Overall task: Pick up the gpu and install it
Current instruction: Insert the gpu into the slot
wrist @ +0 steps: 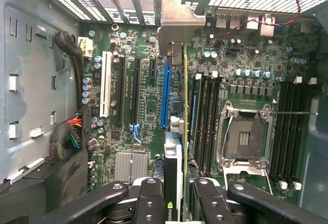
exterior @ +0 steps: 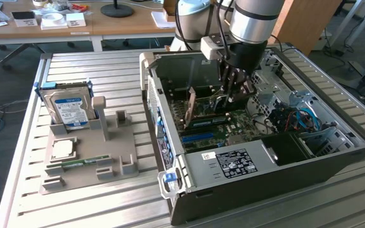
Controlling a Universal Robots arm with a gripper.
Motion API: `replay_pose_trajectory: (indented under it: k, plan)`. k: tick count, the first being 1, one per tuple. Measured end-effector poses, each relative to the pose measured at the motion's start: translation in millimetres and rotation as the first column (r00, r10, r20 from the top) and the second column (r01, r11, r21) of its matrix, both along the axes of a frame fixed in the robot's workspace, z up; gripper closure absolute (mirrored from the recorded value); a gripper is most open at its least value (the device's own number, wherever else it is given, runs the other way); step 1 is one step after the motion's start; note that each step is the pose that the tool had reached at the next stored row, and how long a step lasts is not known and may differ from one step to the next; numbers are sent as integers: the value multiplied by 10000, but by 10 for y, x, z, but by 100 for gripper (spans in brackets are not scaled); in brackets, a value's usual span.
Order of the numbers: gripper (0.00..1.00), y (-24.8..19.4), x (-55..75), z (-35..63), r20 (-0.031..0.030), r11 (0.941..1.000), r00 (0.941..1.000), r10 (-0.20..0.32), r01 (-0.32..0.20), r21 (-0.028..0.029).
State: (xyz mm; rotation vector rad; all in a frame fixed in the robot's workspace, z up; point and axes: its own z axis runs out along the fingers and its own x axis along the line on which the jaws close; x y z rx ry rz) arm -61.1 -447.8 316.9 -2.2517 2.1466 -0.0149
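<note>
The gpu stands on edge inside the open computer case, held from above by my gripper. In the wrist view the gpu appears edge-on between the black fingers, with my gripper shut on it. Its metal end bracket reaches toward the rear slot openings. The card hangs over the motherboard, just beside the long blue slot. I cannot tell whether its lower edge touches the slot.
A grey parts holder at the exterior view's left carries a blue-labelled hard drive, a processor and a green memory stick. Inside the case are an empty processor socket, memory slots and cable bundles.
</note>
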Motion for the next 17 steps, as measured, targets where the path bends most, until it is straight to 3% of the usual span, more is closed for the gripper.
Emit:
replay_pose_trajectory:
  k: [17]
  plan:
    - [73,-8,-57,-58,2,10000,10000,-8,8,5]
